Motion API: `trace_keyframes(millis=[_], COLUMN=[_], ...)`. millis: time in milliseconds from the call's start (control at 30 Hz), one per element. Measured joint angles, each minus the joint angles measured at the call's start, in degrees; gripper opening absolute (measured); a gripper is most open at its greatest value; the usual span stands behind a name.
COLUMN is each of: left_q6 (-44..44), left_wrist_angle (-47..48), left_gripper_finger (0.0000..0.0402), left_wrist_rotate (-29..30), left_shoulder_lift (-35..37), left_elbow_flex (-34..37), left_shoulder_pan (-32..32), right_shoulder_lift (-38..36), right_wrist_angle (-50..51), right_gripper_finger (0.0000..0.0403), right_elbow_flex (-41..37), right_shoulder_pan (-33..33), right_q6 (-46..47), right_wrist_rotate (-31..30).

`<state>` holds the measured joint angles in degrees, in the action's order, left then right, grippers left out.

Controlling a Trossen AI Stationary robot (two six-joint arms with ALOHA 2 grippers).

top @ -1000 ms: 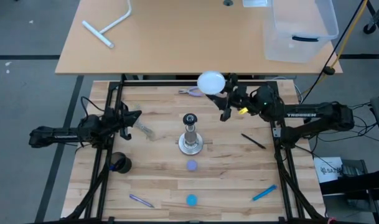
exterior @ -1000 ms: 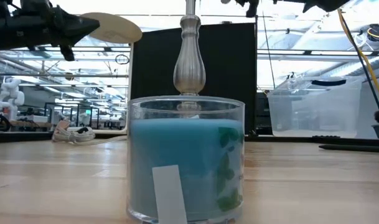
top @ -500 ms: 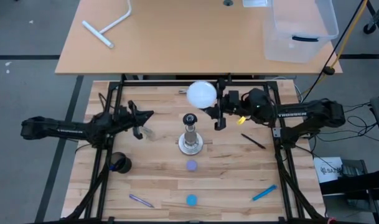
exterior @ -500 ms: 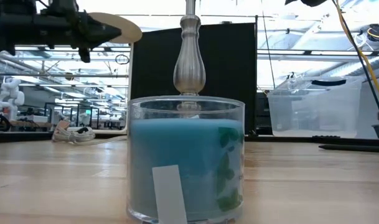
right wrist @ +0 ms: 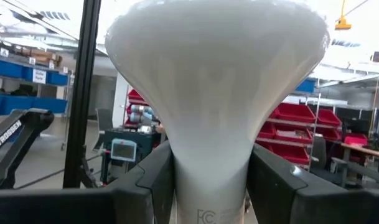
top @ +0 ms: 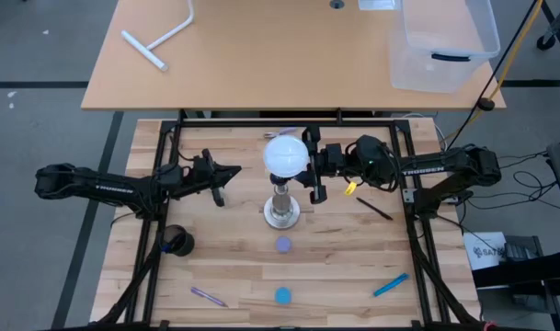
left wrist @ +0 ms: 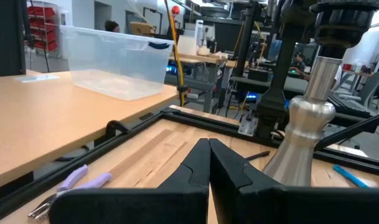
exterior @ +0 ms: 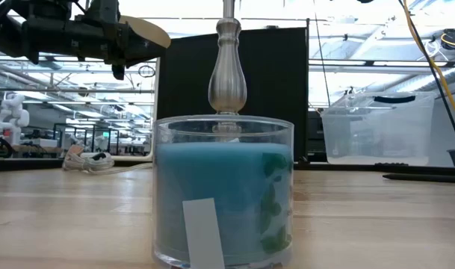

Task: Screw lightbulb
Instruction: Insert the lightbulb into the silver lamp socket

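The white lightbulb point(top: 285, 154) hangs in the air over the top of the silvery socket stand point(top: 281, 210), which rests by its round base on the wooden table point(top: 353, 267). My right gripper point(top: 311, 172) reaches in from the table's right and is shut on the bulb. The bulb's screw base is hidden. My left gripper point(top: 228, 174) is shut on nothing, level, pointing at the stand from its left, a short way off. In the left wrist view the shut fingertips point(left wrist: 209, 158) stand before the stand's post point(left wrist: 308, 118). My right gripper pinches the bulb's tapering neck point(right wrist: 211, 180) between its two fingers point(right wrist: 153, 177), below the globe. The fingers come from the table's right, slanting a little upward. The bulb is lifted clear of the table; whether its lower end touches the stand cannot be told.
A blue candle jar point(exterior: 223, 194) stands near the front edge, before the stand. Purple-handled pliers point(left wrist: 77, 182) lie at the far edge. A black pen point(top: 374, 209), a blue pen point(top: 390, 285), a purple pen point(top: 209, 296) and a dark cup point(top: 177, 241) lie about. A clear bin point(top: 440, 41) sits on the far table.
My right gripper has carried the lightbulb from the table's far edge toward the left and near side, until the globe is over the stand. My left gripper, still shut, has moved toward the table's right, closer to the stand.
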<state>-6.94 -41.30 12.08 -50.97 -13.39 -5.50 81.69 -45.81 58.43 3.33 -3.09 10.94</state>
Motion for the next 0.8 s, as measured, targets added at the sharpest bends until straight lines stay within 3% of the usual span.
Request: trace_keyframes(millis=[800], left_q6=[0.01], left_wrist_angle=[-0.48], left_gripper_finger=[0.0003], left_wrist_rotate=[0.04], left_shoulder_lift=[-0.47], left_elbow_flex=[-0.48], left_shoulder_pan=[0.00], right_shoulder_lift=[1.94], right_wrist_angle=[-2.48], right_gripper_finger=[0.0153], right_elbow_flex=[0.00], right_shoulder_pan=[-0.45], right_q6=[-0.83], right_wrist_rotate=[-0.54])
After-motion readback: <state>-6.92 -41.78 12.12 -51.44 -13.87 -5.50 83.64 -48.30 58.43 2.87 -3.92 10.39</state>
